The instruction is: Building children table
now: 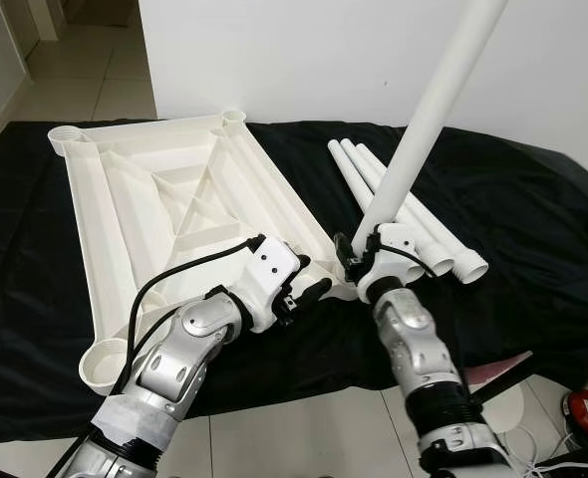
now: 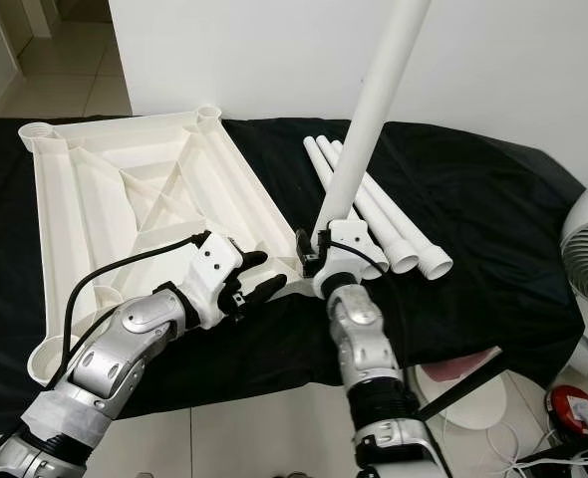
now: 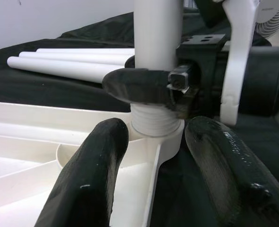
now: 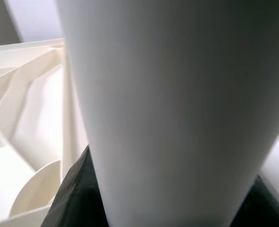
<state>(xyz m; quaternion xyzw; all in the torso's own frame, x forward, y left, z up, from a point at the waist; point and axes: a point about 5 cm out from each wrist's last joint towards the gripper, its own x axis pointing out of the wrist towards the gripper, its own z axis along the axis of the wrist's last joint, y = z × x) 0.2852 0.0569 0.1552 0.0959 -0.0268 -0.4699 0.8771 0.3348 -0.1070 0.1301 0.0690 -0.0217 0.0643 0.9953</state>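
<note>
Black cloth covers a work table below a white wall; the tabletop (image 1: 164,214) lies underside up at left of frame, three spare legs (image 1: 414,214) right of it; the right end effector (image 1: 359,261) is clamped on a leg (image 1: 424,124) standing in the near corner socket (image 3: 161,135); the left end effector (image 1: 309,294) hovers parted and empty beside that corner. Judging by the exposed thread, seating is unfinished; next comes twisting the leg home, kept upright.

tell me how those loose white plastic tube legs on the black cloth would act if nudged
The three loose white plastic tube legs look round and smooth, so they would probably roll sideways. They seem rigid and hollow, likely light. The soft black cloth may slow them.
</note>
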